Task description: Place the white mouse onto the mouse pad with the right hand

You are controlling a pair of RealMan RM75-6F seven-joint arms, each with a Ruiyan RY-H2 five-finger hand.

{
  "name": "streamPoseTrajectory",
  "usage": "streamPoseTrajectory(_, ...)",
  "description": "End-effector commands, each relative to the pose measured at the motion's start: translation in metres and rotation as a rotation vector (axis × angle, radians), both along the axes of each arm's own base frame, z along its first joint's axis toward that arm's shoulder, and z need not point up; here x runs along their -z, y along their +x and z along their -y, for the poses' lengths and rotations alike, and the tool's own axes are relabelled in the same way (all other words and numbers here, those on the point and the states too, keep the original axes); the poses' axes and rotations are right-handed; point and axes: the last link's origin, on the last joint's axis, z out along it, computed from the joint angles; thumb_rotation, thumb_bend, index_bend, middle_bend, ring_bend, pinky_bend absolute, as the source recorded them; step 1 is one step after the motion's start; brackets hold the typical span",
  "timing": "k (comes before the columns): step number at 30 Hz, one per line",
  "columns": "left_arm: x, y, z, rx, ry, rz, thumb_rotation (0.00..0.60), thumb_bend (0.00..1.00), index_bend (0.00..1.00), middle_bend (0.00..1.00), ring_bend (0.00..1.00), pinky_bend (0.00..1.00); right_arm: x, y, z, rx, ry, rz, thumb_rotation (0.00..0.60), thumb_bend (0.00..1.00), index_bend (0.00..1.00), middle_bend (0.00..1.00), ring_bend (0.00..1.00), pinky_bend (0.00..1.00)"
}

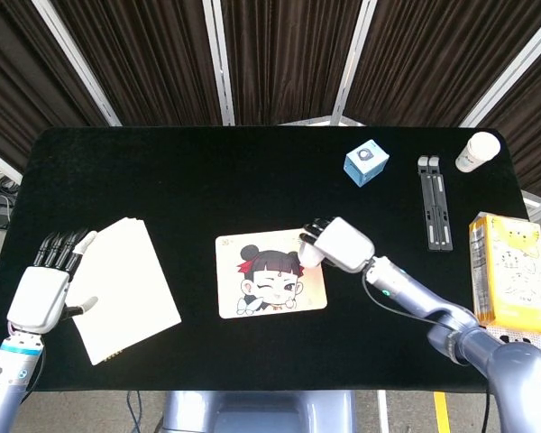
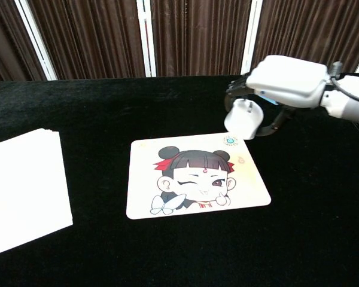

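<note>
My right hand (image 1: 341,242) (image 2: 285,80) grips the white mouse (image 2: 243,119) (image 1: 310,252) from above and holds it in the air over the right edge of the mouse pad (image 1: 263,281) (image 2: 185,194). The pad is white with a cartoon girl's face and lies flat at the table's middle. The hand's fingers curl down around the mouse and hide most of it in the head view. My left hand (image 1: 43,284) hovers above the table's left edge with fingers apart, holding nothing, beside a white paper stack (image 1: 126,286) (image 2: 21,188).
A small blue box (image 1: 366,162) stands at the back right, with a black folding stand (image 1: 435,200) and a white bottle (image 1: 477,151) further right. A yellow packet (image 1: 509,275) lies at the right edge. The black table (image 1: 189,180) spans the view.
</note>
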Motion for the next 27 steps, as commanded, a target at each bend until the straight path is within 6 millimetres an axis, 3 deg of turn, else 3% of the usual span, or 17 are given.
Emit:
streamPoseTrajectory(1,-0.001,-0.001,0.000,-0.006,-0.006,0.008,0.600,0.01,0.00,0.00,0.00,0.00,0.011,0.015,0.002,-0.070,0.002,-0.032,0.600,0.23,0.63,0.60,0.40,0.60)
streamPoseTrajectory(15,-0.001,-0.004,-0.003,-0.026,-0.043,0.005,0.600,0.01,0.00,0.00,0.00,0.00,0.050,0.048,0.003,-0.291,0.040,-0.167,0.600,0.23,0.63,0.60,0.40,0.59)
streamPoseTrajectory(27,0.001,-0.005,-0.004,-0.043,-0.073,-0.014,0.600,0.01,0.00,0.00,0.00,0.00,0.070,0.052,-0.006,-0.323,0.090,-0.181,0.600,0.23,0.63,0.60,0.40,0.59)
